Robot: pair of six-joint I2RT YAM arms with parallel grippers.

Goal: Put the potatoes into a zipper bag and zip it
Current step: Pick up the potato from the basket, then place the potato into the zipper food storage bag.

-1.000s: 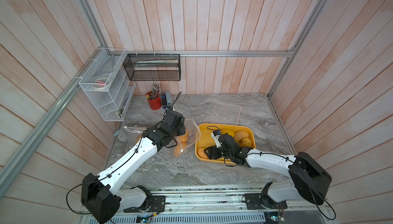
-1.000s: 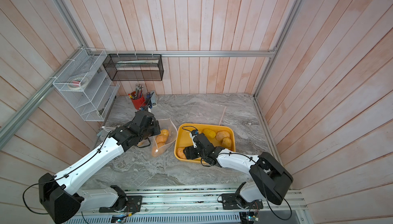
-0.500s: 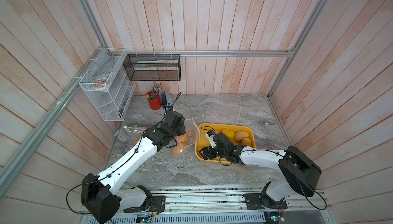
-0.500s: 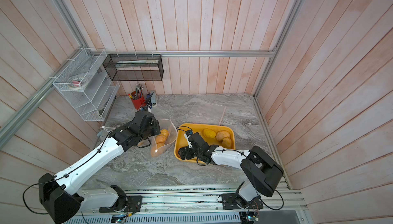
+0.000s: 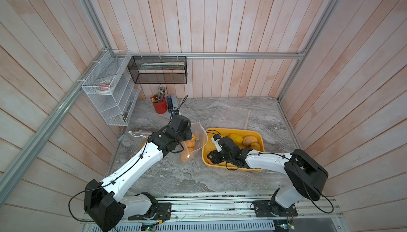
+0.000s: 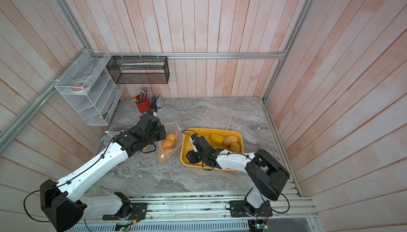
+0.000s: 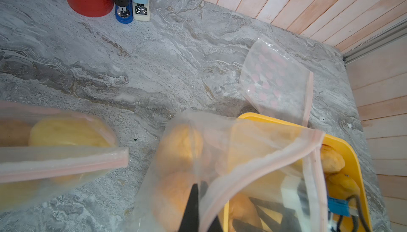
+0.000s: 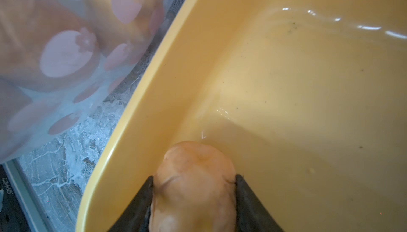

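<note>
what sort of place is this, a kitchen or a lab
Probably a robot lab booth, not a kitchen: plank walls in an aluminium frame, left arm and right arm mounted on a rail, marble-look table.

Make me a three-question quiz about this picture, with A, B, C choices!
1. What colour is the tray?
A blue
B yellow
C green

2. Where is the red cup?
A in the tray
B by the back wall
C at the front edge

3. What is between the right jaws?
A a pencil
B nothing
C a potato

Answers:
1 B: both top views show it yellow.
2 B: it stands at the far end, close to the wooden boards.
3 C: the right wrist view shows the jaws touching its two sides.
</note>
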